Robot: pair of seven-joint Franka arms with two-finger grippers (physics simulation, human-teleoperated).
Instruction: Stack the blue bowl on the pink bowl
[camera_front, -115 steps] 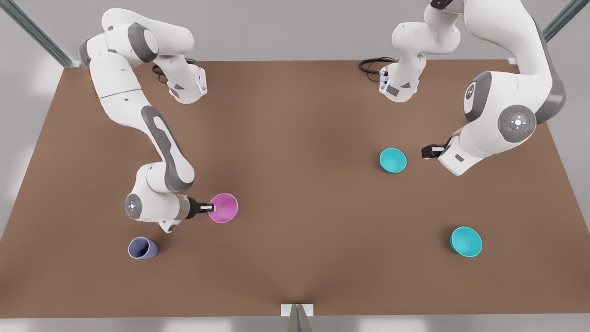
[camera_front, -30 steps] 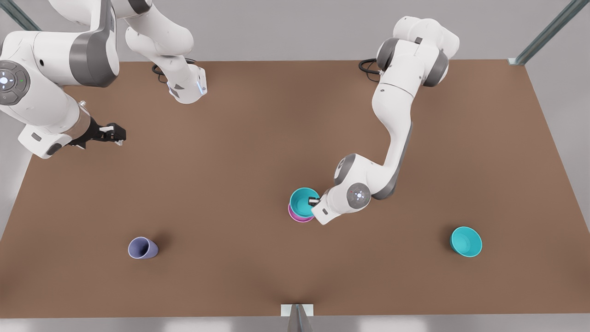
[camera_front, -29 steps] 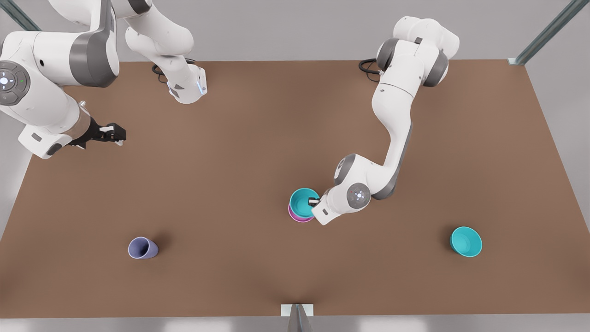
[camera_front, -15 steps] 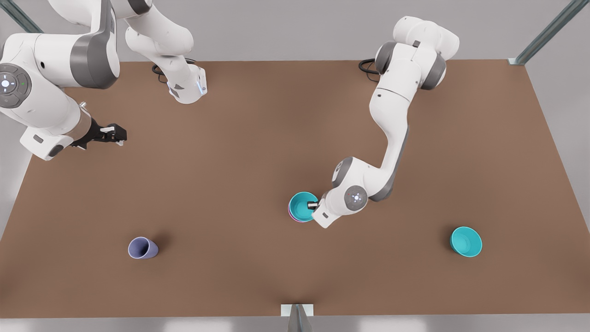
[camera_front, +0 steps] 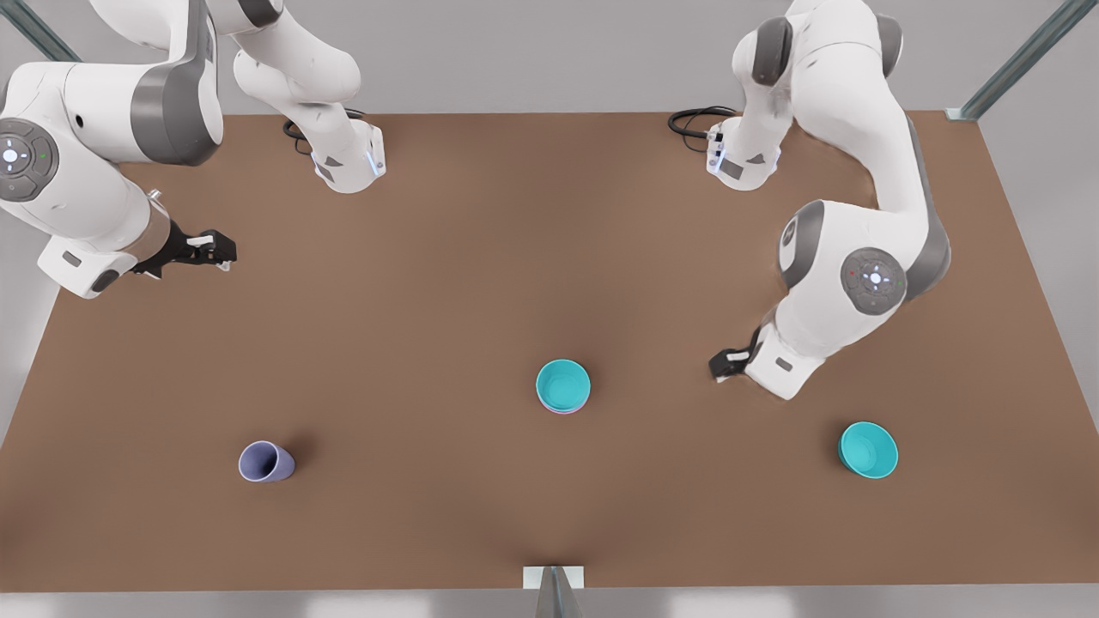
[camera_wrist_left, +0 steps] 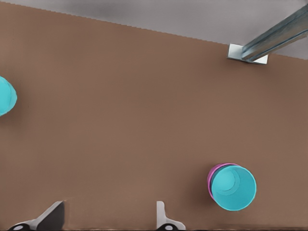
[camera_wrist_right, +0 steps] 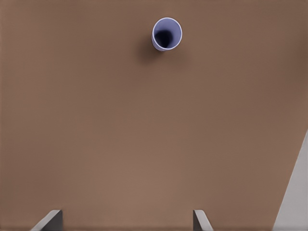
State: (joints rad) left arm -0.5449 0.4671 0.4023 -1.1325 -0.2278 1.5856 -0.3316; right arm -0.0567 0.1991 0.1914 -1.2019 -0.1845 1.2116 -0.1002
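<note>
The blue bowl [camera_front: 563,384] sits nested in the pink bowl [camera_front: 562,412] at the table's middle, toward the near edge; only a thin pink rim shows beneath it. In the left wrist view the blue bowl [camera_wrist_left: 234,187] covers the pink bowl [camera_wrist_left: 210,179] the same way. My left gripper [camera_front: 719,367] hangs open and empty well off to the front view's right of the stack, its fingers [camera_wrist_left: 57,215] spread wide. Far away at the front view's left, my right gripper [camera_front: 225,251] waits open, fingers [camera_wrist_right: 52,217] apart over bare table.
A second teal bowl [camera_front: 868,449] stands alone at the front view's right. A lavender cup [camera_front: 266,462] [camera_wrist_right: 167,33] stands at the near left. A metal post [camera_front: 554,585] rises at the near edge.
My left gripper has let go of the blue bowl and drawn back toward the front view's right. The blue bowl now rests lower in the pink bowl. The right arm stayed put.
</note>
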